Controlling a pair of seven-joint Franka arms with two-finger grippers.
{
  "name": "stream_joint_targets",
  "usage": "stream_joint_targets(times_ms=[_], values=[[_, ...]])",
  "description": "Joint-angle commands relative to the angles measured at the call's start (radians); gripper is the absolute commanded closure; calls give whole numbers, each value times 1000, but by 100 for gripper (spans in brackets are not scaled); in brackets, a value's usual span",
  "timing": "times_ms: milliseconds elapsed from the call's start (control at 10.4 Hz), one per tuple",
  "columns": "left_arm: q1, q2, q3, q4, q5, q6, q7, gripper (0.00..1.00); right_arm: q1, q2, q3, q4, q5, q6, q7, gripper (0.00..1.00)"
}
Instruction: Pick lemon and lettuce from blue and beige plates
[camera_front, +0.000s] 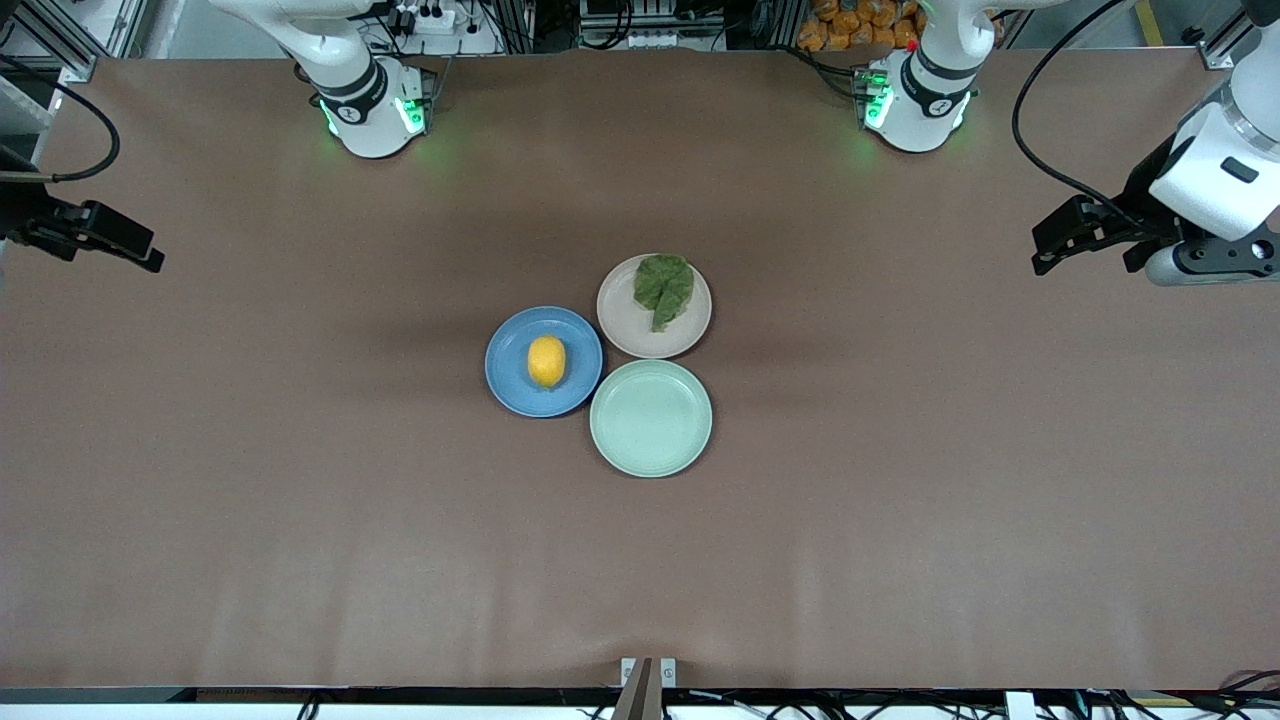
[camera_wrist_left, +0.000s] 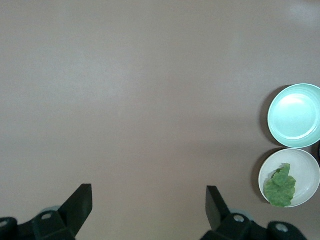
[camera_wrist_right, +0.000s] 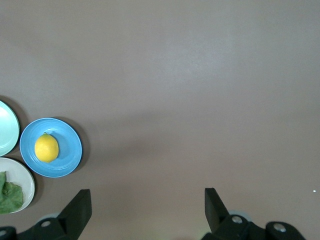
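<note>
Both claws hang released and empty above bare worktop (camera_front: 300, 500), each well apart from the cluster of plates at the middle. Left claw (camera_wrist_left: 149, 205) waits over the worktop's end by the left arm, its two dark fingers (camera_wrist_left: 80, 202) spread wide; in the front view it shows at (camera_front: 1050, 245). Right claw (camera_wrist_right: 148, 206) waits the same way over the end by the right arm, fingers (camera_wrist_right: 79, 205) equally wide, seen from the front at (camera_front: 140, 255).

Taking the blue plate (camera_front: 510, 385) as the landmark: the lemon (camera_front: 546, 361) lies on it, about at its centre, a smooth oval yellow-orange fruit whose long axis runs from the robots' side toward the front camera. The beige plate (camera_front: 625, 335) touches the blue plate's rim, farther from the front camera and toward the left arm's end. The lettuce (camera_front: 664, 288) lies on the beige plate, set toward the rim facing the robots; it is a crinkled dark green leaf, broad at the robots' side, its long axis also running toward the front camera and its narrow stem end pointing that way. A mint-green plate (camera_front: 651, 418) with nothing on it touches both plates, nearer the front camera than the blue plate and toward the left arm's end. Nothing lies between either claw and the plates.
</note>
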Motion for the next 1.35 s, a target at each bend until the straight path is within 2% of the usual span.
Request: stream_joint_targets(times_ms=[0,483,676,869,1256], values=[[4,0,-2,9,2,-15,26,0,8,12,-7,25,9,-11,20,0],[-16,37,-19,6,1,-15,14,0,8,12,-7,24,11,-13,20,0],[-14,68,-54,3,-2,-15,-6,0,5,13,-7,24,9,-16,19,0],[-16,80,-68,-2,-53,-14,-7,0,9,18,-7,24,8,-10,10,0],[-71,126,-117,-28,-54,35,-104,0,9,56,-7,27,-3,4,10,0]])
